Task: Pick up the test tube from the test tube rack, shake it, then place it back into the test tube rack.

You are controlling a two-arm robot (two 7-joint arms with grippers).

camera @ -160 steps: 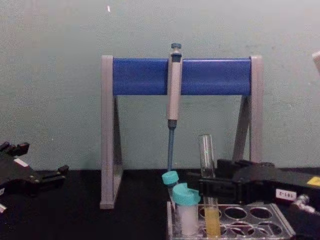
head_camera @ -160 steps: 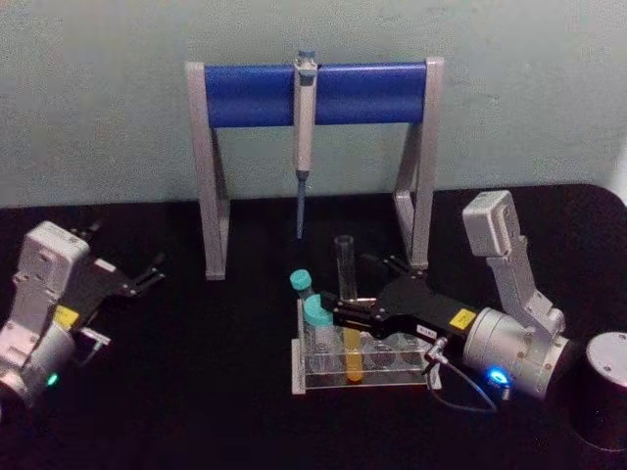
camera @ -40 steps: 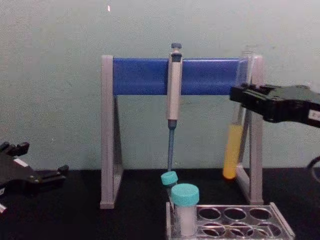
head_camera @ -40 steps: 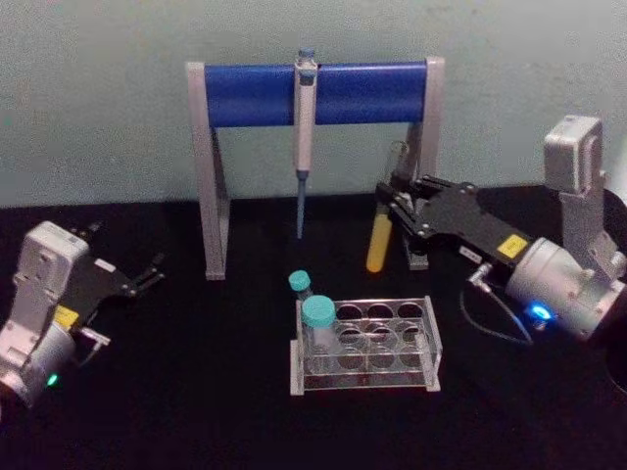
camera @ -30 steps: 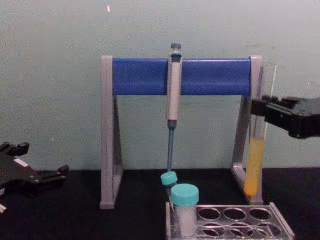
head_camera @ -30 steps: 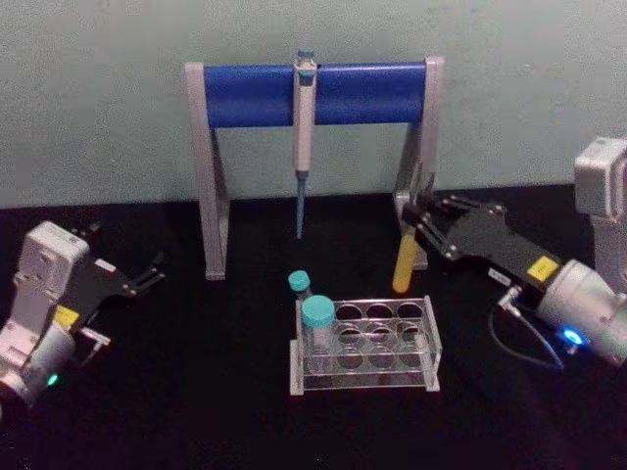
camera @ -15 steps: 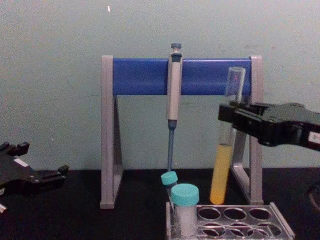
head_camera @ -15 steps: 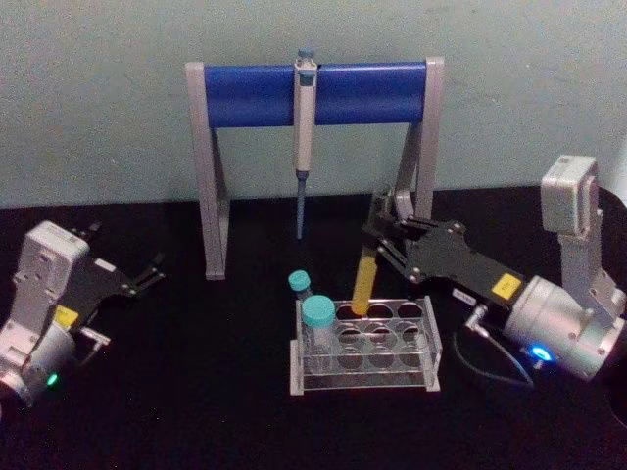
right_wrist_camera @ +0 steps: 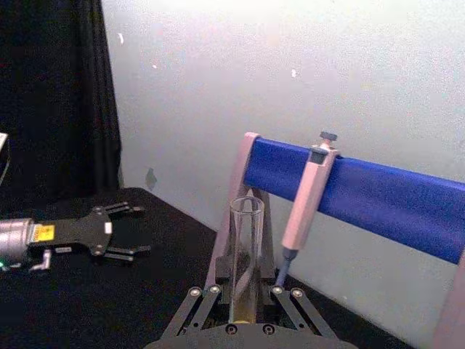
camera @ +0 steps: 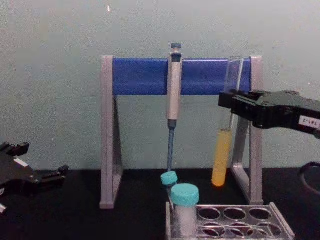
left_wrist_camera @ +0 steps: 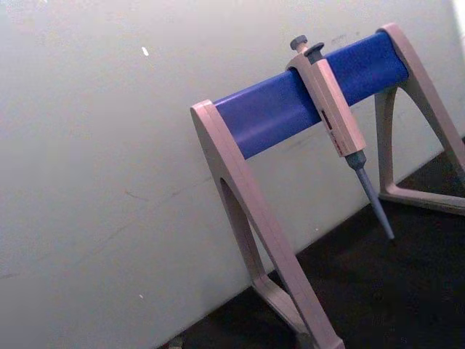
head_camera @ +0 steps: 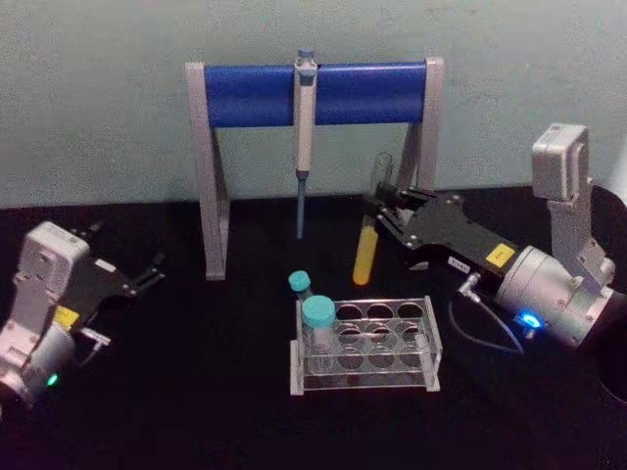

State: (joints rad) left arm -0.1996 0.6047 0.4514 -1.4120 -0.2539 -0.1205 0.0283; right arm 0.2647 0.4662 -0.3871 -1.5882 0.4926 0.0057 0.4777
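right gripper (head_camera: 384, 217) pinching test tube (head_camera: 365, 250) by upper half, centre-right of head view, lifted clear above test tube rack (head_camera: 364, 383); left gripper (head_camera: 151, 272) spread, parked far left. risk: tube uncapped, vigorous shake may spill liquid, or glass may slip

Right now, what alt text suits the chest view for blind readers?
The right gripper holds the test tube of yellow liquid nearly upright, lifted clear of the test tube rack, beside a hanging pipette; the left gripper rests open, far left.
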